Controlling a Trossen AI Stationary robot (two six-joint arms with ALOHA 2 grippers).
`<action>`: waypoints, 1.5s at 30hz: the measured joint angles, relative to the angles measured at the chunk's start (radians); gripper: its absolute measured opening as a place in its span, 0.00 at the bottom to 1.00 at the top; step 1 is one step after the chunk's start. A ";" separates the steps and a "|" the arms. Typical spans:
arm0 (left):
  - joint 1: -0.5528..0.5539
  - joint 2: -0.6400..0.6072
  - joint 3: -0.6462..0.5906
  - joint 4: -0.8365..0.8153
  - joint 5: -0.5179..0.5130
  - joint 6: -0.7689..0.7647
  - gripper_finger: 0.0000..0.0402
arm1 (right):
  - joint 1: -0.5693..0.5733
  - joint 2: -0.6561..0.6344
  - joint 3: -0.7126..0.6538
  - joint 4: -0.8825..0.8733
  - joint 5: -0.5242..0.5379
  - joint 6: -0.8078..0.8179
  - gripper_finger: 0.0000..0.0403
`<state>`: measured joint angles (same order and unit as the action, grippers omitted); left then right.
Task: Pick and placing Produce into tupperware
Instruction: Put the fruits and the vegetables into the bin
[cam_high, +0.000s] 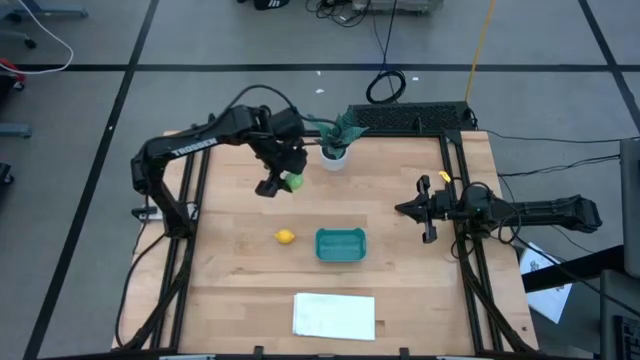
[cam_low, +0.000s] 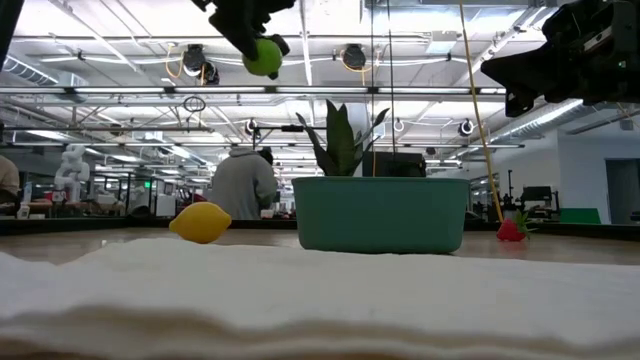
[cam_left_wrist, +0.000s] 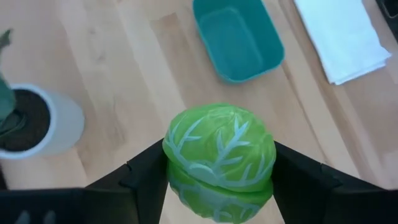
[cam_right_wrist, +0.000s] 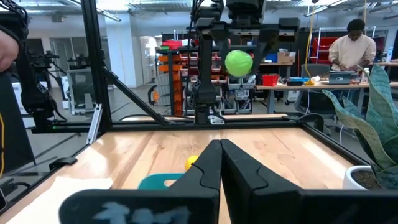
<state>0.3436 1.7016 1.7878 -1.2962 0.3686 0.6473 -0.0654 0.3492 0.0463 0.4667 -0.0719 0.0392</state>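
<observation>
While pinched in the left gripper (cam_high: 280, 184), rides high off the desk (cam_high: 230, 290): green round piece (cam_high: 292, 182), left of centre in the upper half of the high view and near the top of the low view. Judged to be lifted that high so as to clear the low wall on the way over. Gripped across the middle in the left wrist view, with a dark finger on either flank.

Sits just below centre in the high view: teal tupperware (cam_high: 340, 244), nothing showing inside. Lies open side up, probably so that a piece can be dropped straight in.

Rests just left of the tub, apart from it: yellow lemon-like piece (cam_high: 285, 236), not yet picked. Shows only in the low view, right of the tub on the desk: small red piece (cam_low: 511, 231).

Waits at the right of the high view, level with the middle of the frame: right gripper (cam_high: 405, 209), fingers pressed together, carrying nothing. Judged to be kept back there so as to leave the left arm room.

Count:
- Three pieces of produce: one held, two on the desk, none in the tub.
- One tupperware.
- One white sheet (cam_high: 334, 315) at the lower centre.
- One potted plant (cam_high: 335, 140) at the upper centre, just right of the held piece.
- Two grippers.
</observation>
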 joint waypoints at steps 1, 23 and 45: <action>-0.003 0.001 0.000 0.013 -0.006 -0.013 0.60 | 0.000 0.000 0.000 0.000 0.000 0.000 0.00; -0.147 0.019 0.000 0.248 -0.118 -0.295 0.60 | 0.000 0.000 0.000 0.000 0.000 0.000 0.00; -0.269 0.183 -0.001 0.333 -0.157 -0.438 0.60 | 0.000 0.000 0.000 -0.001 0.000 0.001 0.00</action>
<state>0.0747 1.8845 1.7866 -0.9632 0.2112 0.2098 -0.0654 0.3489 0.0463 0.4660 -0.0723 0.0406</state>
